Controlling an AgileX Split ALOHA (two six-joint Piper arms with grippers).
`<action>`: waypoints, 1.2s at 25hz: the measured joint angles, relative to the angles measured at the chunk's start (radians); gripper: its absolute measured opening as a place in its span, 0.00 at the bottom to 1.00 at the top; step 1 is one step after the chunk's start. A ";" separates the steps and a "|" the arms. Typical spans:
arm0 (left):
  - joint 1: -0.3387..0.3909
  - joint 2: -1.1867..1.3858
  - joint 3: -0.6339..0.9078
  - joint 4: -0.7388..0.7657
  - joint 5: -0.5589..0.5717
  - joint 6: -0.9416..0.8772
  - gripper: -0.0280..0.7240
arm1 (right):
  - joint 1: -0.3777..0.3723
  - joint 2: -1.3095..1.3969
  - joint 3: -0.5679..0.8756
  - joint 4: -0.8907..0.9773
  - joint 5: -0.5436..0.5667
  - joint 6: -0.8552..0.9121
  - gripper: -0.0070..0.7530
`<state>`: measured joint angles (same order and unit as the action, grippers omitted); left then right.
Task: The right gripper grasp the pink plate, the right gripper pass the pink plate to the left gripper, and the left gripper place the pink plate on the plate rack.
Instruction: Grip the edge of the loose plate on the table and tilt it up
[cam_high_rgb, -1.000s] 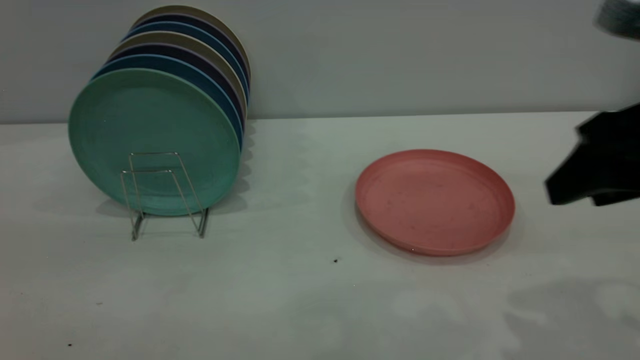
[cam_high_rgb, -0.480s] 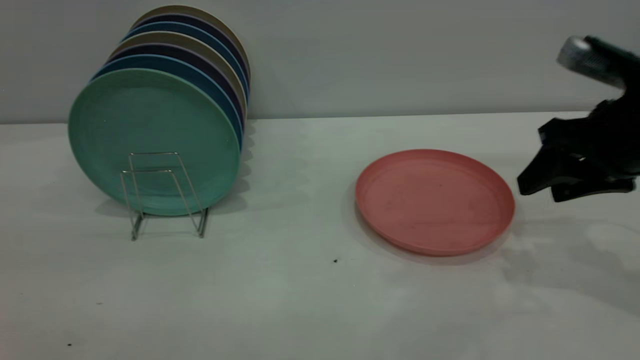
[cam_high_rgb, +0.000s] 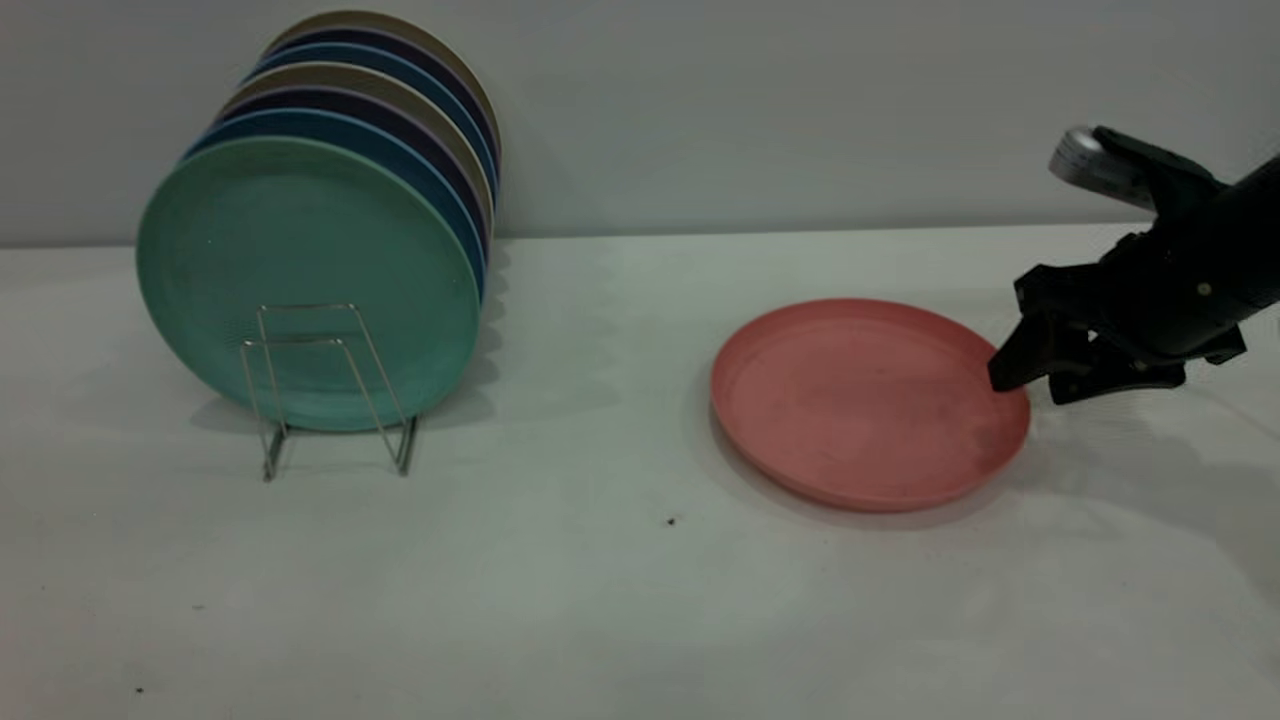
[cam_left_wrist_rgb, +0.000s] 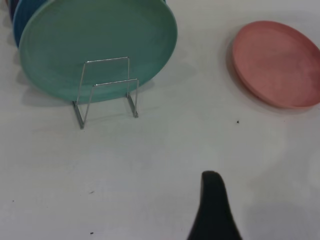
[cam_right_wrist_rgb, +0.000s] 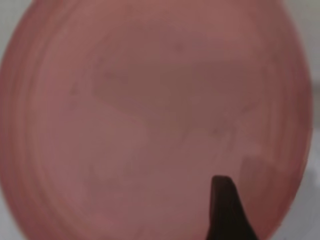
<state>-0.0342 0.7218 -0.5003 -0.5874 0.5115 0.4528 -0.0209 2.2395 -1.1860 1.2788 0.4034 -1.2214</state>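
White tabletop (cam_high_rgb: 600, 600) against a plain grey wall; we are working the first step, the grasp. The pink plate (cam_high_rgb: 868, 400) is lying flat on the table, well apart from the plate rack (cam_high_rgb: 330, 390), which is sitting at the far left with a mint-green plate (cam_high_rgb: 305, 280) and a row of darker plates (cam_high_rgb: 400, 110) standing behind it; the front wire loops look free. We are bringing the right gripper (cam_high_rgb: 1025, 375) in low at the plate's right rim, jaws parted with one tip over the rim and the other outside it, not clamped on anything as far as we can judge. In the right wrist view, one jaw tip is showing over the plate's inner face near the edge. The left gripper (cam_left_wrist_rgb: 212, 207) is hanging above the table in front of the rack, only one finger visible, so we cannot tell its jaw state. Next, we judge, we are needing one jaw under the rim and one inside, then a firm close before lifting; a shallow rim on a flat surface is risking a slip or pushing the plate away.
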 joint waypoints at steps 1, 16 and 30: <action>0.000 0.000 0.000 0.000 0.003 0.000 0.79 | 0.000 0.012 -0.012 0.003 -0.003 0.004 0.63; 0.000 0.000 0.000 0.000 0.030 0.000 0.79 | -0.002 0.132 -0.083 0.093 0.032 0.004 0.45; 0.000 0.003 0.000 -0.001 0.071 -0.032 0.76 | -0.035 0.134 -0.083 0.089 0.247 -0.021 0.03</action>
<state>-0.0342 0.7245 -0.5003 -0.5886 0.5821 0.4207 -0.0556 2.3733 -1.2690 1.3678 0.6508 -1.2424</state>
